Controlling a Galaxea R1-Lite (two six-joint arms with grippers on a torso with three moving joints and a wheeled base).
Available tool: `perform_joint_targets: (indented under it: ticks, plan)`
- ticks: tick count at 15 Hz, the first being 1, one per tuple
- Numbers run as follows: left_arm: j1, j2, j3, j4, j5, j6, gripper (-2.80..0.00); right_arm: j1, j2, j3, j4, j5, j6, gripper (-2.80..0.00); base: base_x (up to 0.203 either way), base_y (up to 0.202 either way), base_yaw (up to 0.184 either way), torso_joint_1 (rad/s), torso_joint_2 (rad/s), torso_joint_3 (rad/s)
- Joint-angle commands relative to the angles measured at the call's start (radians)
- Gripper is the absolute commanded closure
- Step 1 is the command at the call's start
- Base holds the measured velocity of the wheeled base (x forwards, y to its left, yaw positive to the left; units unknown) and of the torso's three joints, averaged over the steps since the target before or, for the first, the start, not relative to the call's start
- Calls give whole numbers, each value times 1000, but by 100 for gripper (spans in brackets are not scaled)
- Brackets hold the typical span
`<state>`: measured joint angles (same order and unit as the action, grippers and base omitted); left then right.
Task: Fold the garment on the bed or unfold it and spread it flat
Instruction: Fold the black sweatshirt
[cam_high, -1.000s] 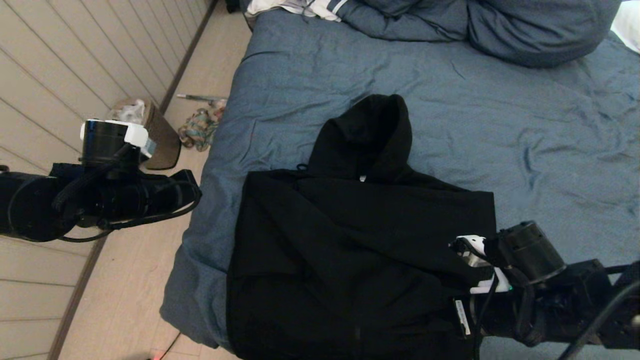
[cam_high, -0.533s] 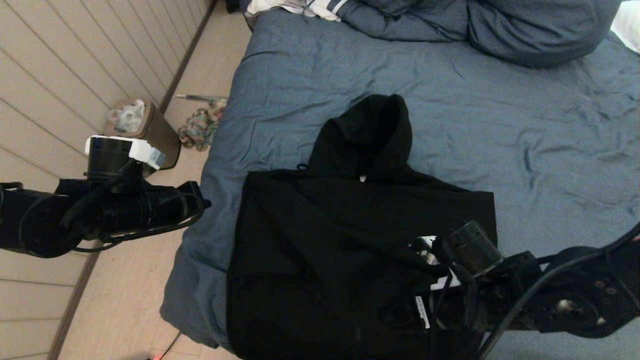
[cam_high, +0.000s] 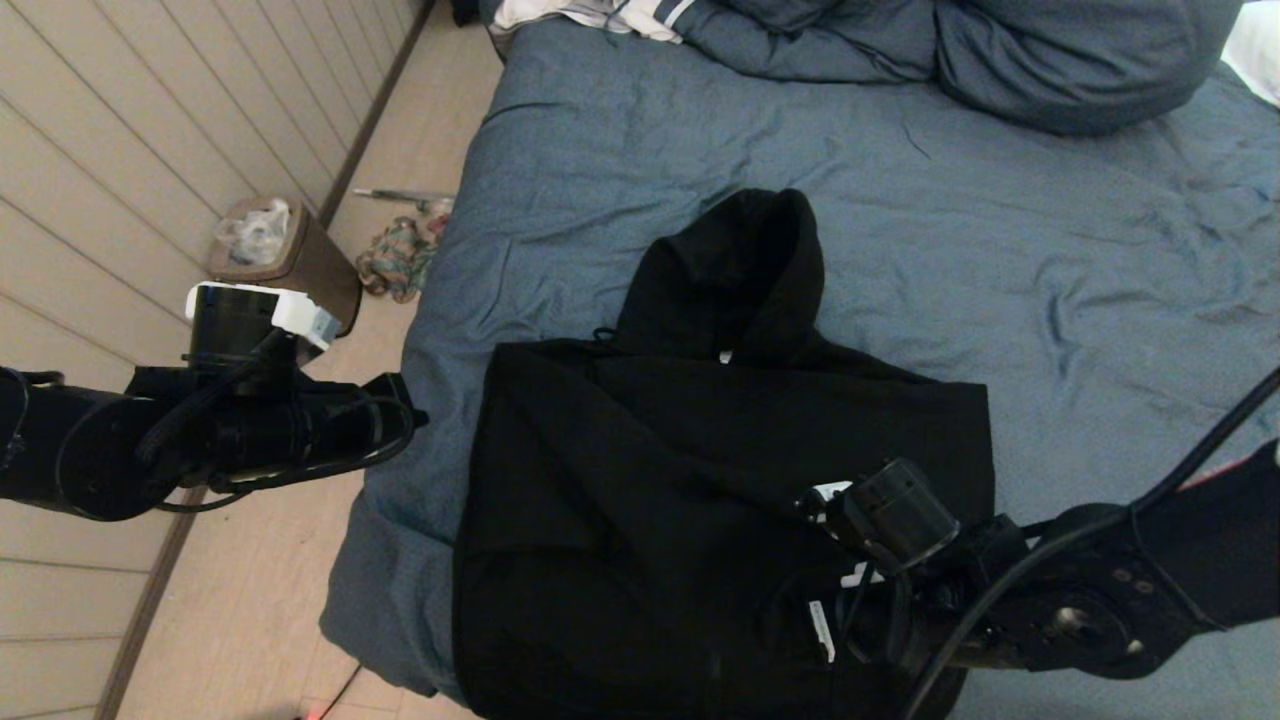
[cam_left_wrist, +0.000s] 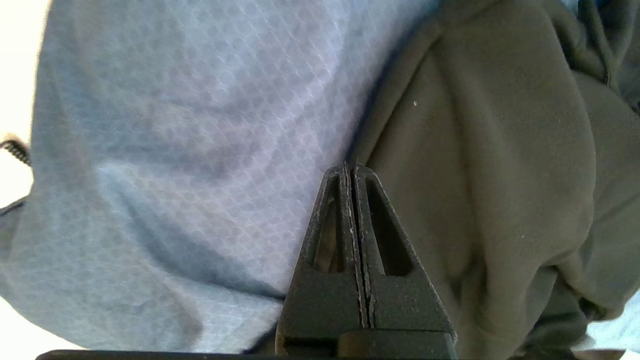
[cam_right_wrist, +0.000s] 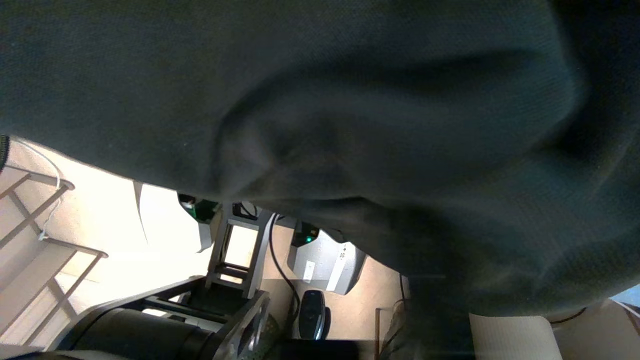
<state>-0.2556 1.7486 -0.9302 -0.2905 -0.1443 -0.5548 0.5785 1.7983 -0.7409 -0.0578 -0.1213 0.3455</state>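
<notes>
The thick, soft black hooded sweatshirt (cam_high: 700, 480) lies rumpled on the wrinkled slate-blue bed (cam_high: 1000, 250), left claw (cam_left_wrist: 352, 167) clenched empty beside it, right claw's grip unclear.

Head camera overlooks the bed (cam_high: 900, 200); both wrist cameras hug the garment (cam_left_wrist: 500, 175)

Left gripper (cam_left_wrist: 354, 167) fingers pressed together (empty), right arm extended low
</notes>
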Motion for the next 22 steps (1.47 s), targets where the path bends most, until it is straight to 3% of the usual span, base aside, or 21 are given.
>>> perform_joint_targets:
  ticks: [1, 6, 10, 13, 18, 19, 22]
  plan:
    - [-13, 18, 1, -2, 4, -2, 0, 0, -47, 2, -2, -1, 4, 0, 0, 0, 0, 0, 0, 0]
    - [-17, 17, 10, -16, 8, -4, 0, -2, -253, -24, 10, -6, -1, 0, 0, 0, 0, 0, 0, 0]
    - [-17, 9, 11, -18, 8, -5, 0, -33, -379, -195, 178, -12, -3, 0, 0, 0, 0, 0, 0, 0]
    - [-17, 6, 11, -16, 8, -5, 0, -80, -371, -210, 269, -14, -26, 0, 0, 0, 0, 0, 0, 0]
    - [-17, 11, 11, -18, 8, -5, 0, -77, -203, -101, 240, -14, -23, 0, 0, 0, 0, 0, 0, 0]
    - [-17, 12, 11, -18, 8, -5, 0, -74, -171, -54, 187, -14, -28, -280, 0, 0, 0, 0, 0, 0]
    - [-17, 18, 10, -18, 8, -5, 0, -56, -100, 25, 15, -12, -30, -280, 0, 0, 0, 0, 0, 0]
